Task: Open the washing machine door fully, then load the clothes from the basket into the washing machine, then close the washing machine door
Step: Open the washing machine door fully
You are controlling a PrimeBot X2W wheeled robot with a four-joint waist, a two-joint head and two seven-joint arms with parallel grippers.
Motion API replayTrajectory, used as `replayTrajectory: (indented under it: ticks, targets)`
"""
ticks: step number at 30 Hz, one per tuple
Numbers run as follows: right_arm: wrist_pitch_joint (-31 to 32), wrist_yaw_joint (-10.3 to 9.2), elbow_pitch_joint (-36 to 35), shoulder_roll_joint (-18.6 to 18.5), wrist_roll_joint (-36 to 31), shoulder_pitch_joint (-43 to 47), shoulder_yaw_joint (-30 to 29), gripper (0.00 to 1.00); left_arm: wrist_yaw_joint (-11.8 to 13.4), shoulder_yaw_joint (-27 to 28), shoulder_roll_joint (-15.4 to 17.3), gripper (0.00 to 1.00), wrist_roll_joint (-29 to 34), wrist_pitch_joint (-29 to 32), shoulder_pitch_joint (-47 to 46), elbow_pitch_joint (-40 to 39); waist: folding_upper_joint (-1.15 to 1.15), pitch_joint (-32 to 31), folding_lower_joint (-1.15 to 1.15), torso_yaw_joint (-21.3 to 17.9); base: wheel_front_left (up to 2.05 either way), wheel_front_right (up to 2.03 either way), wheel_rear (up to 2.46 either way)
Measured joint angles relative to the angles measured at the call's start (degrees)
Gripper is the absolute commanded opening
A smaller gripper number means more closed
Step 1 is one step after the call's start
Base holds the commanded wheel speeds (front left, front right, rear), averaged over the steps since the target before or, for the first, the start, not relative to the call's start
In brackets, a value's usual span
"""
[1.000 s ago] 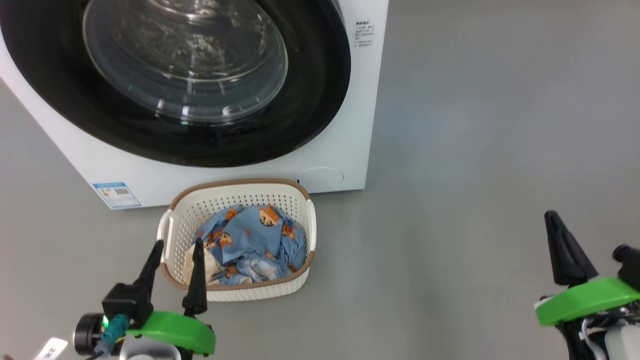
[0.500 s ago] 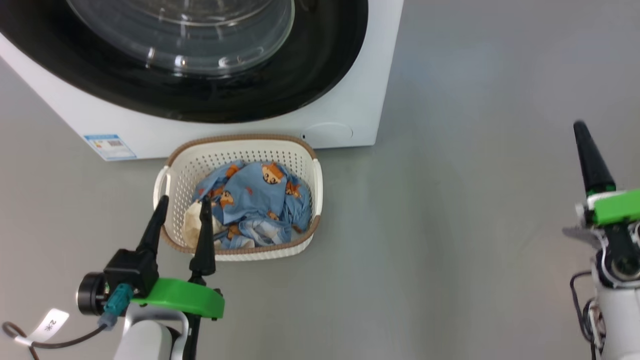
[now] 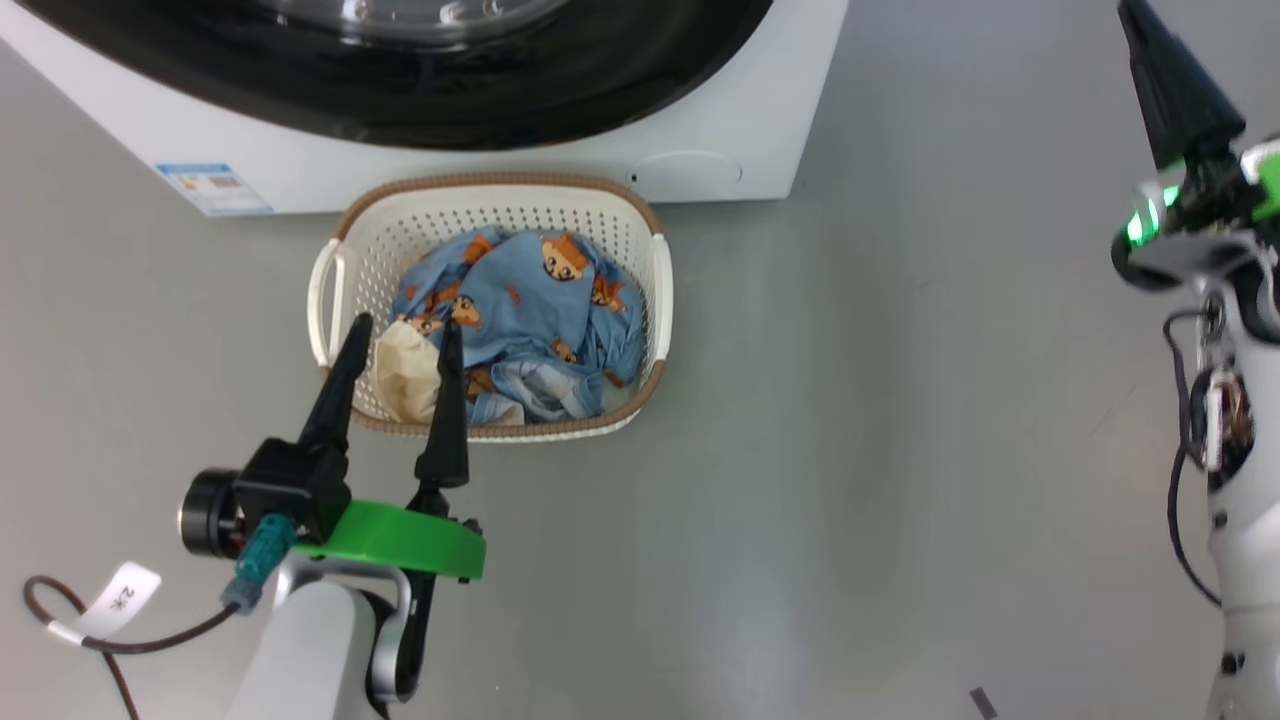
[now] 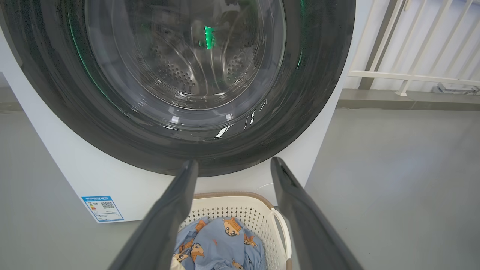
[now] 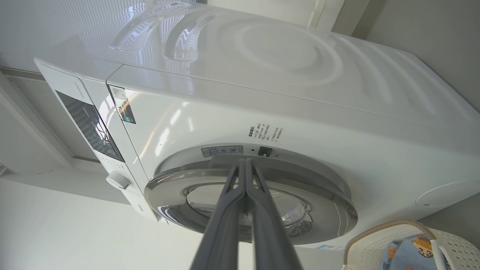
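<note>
Since a second ago the right gripper [image 3: 1148, 40] has moved from level with the near edge of the basket [image 3: 500, 182] to well beyond its far right, up beside the washing machine [image 3: 760, 110]. The head camera has tilted too, so less of the machine shows. The right fingers are pressed together with nothing between them, and the right wrist view has them pointing at the silver rim [image 5: 157, 180] of the washing machine door [image 4: 183, 67].

That door stands just behind and above the basket and looks slightly ajar. I judge it rigid and fairly heavy on its hinge. Its glossy, bulging face offers no purchase, so the rim edge by the shallow recess [image 5: 300, 165] seems the place to hook.

The left gripper [image 3: 405, 325] hovers over the basket's near-left corner, fingers spread wide and empty. The clothes [image 3: 540, 300] lie heaped inside the basket: soft, light and limp, best pinched at a raised fold.
</note>
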Motion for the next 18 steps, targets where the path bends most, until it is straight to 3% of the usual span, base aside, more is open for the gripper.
replayTrajectory:
  ticks: [18]
  targets:
    - [9.6, 0.0, 19.7, -1.9, 2.5, -29.1, 5.6, 0.0, 2.0, -5.8, -0.1, 1.0, -2.6, -0.1, -5.2, -2.1, 0.0, 8.3, 0.0, 3.9, 0.0, 0.0, 0.0]
